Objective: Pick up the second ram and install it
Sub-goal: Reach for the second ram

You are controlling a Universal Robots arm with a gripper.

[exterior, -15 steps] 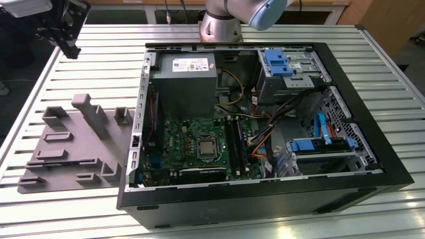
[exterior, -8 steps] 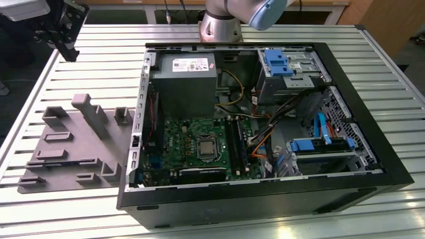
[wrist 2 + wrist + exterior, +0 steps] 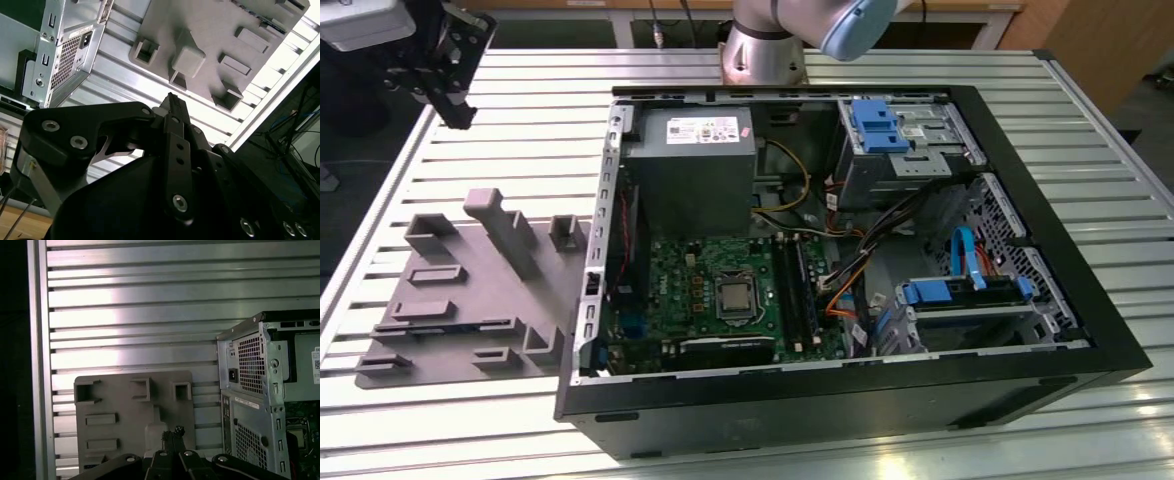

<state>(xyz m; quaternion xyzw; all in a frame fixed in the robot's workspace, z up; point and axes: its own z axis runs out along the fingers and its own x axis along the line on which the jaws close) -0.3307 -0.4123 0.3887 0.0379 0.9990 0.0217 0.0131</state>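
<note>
My gripper point(image 3: 456, 118) hangs high over the table's far corner at the exterior view's left, beyond the grey holder tray point(image 3: 460, 275). Both wrist views show its black fingertips point(image 3: 171, 98) point(image 3: 172, 432) pressed together with nothing between them, and the tray point(image 3: 125, 412) lies below them. A thin dark strip, which I take for the second ram point(image 3: 434, 328), lies flat in a slot at the tray's near end, far from the gripper. It also shows as a dark sliver point(image 3: 272, 21) at the tray's edge. The green motherboard point(image 3: 700, 290) with its long black slots point(image 3: 795, 290) lies inside the open case.
The open black computer case point(image 3: 1067, 300) fills the table's middle, with a grey power supply point(image 3: 690, 150), blue drive brackets point(image 3: 874, 125) and loose cables. The arm's base point(image 3: 767, 45) stands behind it. Upright posts point(image 3: 507, 230) rise from the tray. The table is ribbed metal point(image 3: 150, 300).
</note>
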